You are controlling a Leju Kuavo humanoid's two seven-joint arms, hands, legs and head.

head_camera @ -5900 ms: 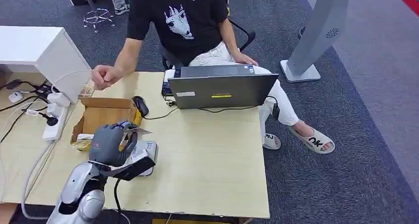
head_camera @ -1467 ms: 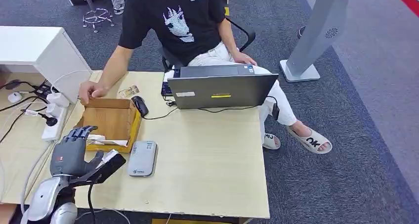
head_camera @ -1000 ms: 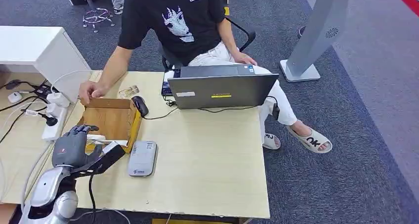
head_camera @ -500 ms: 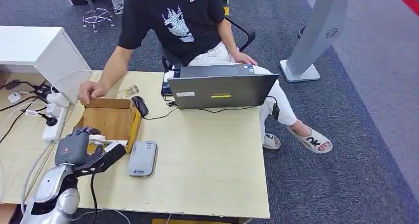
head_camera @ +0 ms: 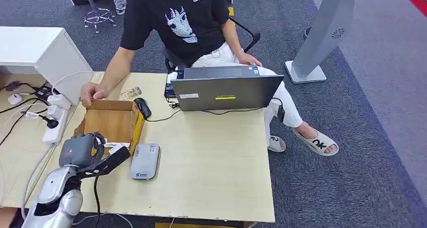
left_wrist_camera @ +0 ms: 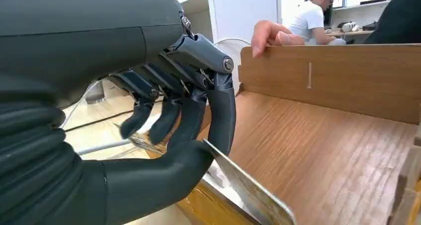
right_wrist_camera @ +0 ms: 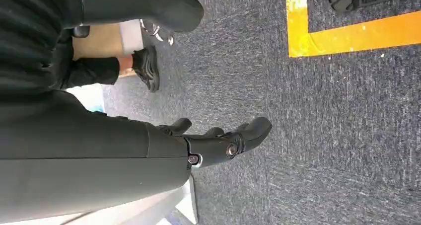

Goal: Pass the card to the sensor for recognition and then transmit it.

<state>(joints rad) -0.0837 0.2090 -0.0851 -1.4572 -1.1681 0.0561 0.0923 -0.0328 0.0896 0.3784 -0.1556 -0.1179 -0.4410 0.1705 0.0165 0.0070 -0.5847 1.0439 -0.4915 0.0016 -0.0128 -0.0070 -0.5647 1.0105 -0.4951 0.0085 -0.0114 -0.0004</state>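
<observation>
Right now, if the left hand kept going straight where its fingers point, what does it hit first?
Probably the wooden box: the left hand holds a card between thumb and index finger right over its near edge. Contact itself isn't clear.

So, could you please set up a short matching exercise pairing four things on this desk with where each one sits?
Things:
1. card reader
2. mouse
3. laptop
4. left robot hand

Places:
A. at the wooden box's near edge, fingers on a card
B. flat on the desk, beside the box's near corner
C. at the desk's far edge, in front of the seated person
D. by the box's far corner

Pairs: 1-B, 2-D, 3-C, 4-A
</observation>
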